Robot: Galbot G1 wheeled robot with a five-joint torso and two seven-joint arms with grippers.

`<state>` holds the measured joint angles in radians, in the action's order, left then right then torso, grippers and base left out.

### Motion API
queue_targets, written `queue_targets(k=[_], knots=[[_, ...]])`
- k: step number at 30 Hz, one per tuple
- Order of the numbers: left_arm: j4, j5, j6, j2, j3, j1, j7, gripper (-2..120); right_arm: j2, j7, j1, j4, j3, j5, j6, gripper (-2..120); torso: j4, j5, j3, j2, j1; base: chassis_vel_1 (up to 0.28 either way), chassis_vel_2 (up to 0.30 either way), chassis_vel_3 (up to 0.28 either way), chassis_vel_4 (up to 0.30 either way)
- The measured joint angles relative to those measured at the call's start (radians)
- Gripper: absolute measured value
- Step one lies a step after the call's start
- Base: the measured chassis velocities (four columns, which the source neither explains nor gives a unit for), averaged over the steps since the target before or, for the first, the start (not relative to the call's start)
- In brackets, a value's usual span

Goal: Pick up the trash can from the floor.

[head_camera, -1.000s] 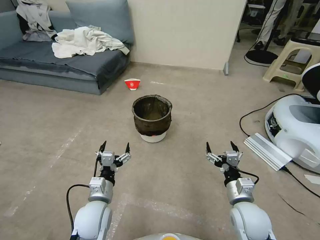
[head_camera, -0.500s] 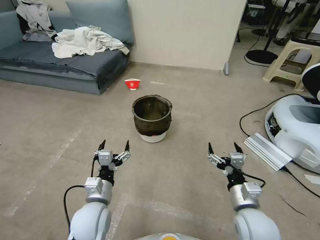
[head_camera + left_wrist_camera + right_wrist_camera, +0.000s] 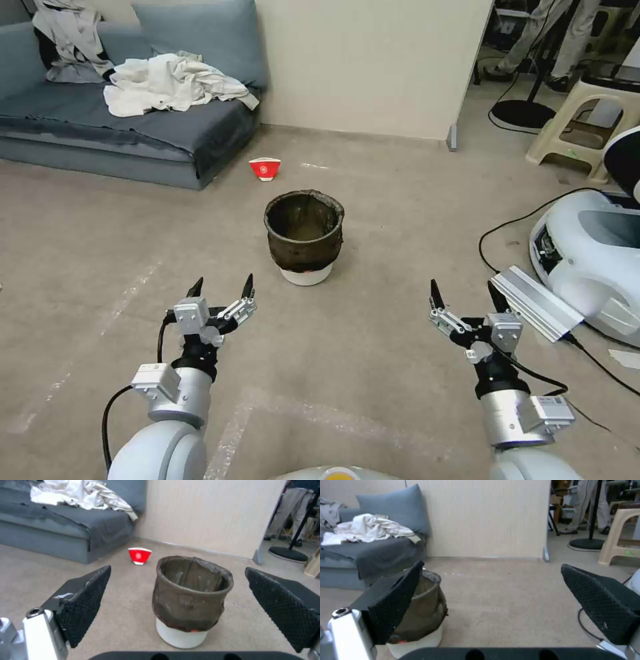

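Two pairs of black fingers spread wide, nothing between them: left gripper (image 3: 221, 287) and right gripper (image 3: 465, 294) hover high over the beige-grey floor (image 3: 373, 373). Ahead, between them and well apart from both, the small round white trash can (image 3: 305, 236) with its dark bag liner stands upright.

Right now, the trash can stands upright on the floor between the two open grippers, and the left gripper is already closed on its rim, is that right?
Not quite. The left gripper is open and short of the trash can, touching nothing; the head view shows bare floor between them. The can does stand upright, and the right gripper is open too.
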<state>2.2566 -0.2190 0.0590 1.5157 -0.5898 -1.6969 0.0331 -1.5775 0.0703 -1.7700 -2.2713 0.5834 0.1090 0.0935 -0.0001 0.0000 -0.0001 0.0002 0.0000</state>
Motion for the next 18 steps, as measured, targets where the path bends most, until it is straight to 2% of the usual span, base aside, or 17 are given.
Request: queue_targets(k=[6,18], knots=[[-0.018,0.001,-0.049,0.001,-0.004,-0.004,-0.002,100,0.009,0.026,0.01,0.024,-0.004,0.037,0.034,100,0.0001,-0.0001,0.0,0.0,0.0,0.0,0.0,0.0,0.0],[-0.017,0.002,-0.051,0.004,-0.012,-0.006,-0.002,100,0.011,0.056,0.009,0.036,-0.004,0.046,0.044,100,0.0,0.0,0.0,0.0,0.0,0.0,0.0,0.0,0.0]])
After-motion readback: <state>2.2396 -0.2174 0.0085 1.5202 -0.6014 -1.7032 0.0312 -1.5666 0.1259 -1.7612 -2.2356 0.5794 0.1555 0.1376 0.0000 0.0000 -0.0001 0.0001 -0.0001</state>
